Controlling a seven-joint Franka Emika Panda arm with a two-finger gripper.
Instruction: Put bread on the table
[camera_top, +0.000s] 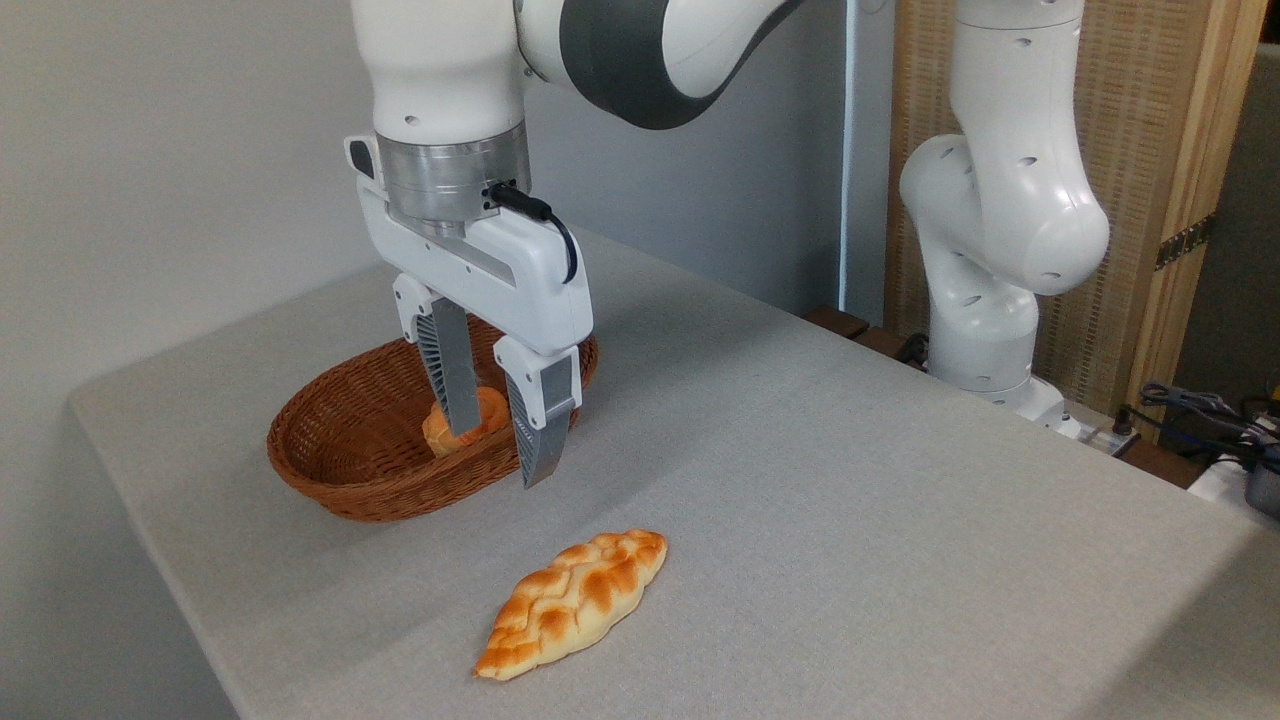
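The long braided loaf (573, 603) lies nearest on the tabletop (850, 480). At its eleven o'clock, the bread (487, 408) sits in the basket (350, 480). Your pincer (500, 450) is open in the air, on the near side of it; move over it and down, squeeze gently, lift straight up.

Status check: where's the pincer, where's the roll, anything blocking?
Pincer open, in the air on the near side of the wicker basket. Round roll in the basket, partly hidden behind one finger, contact unclear. Braided loaf lies on the table, clear of basket.

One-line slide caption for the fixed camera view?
Open gripper near bread in basket; braided loaf lies on table.
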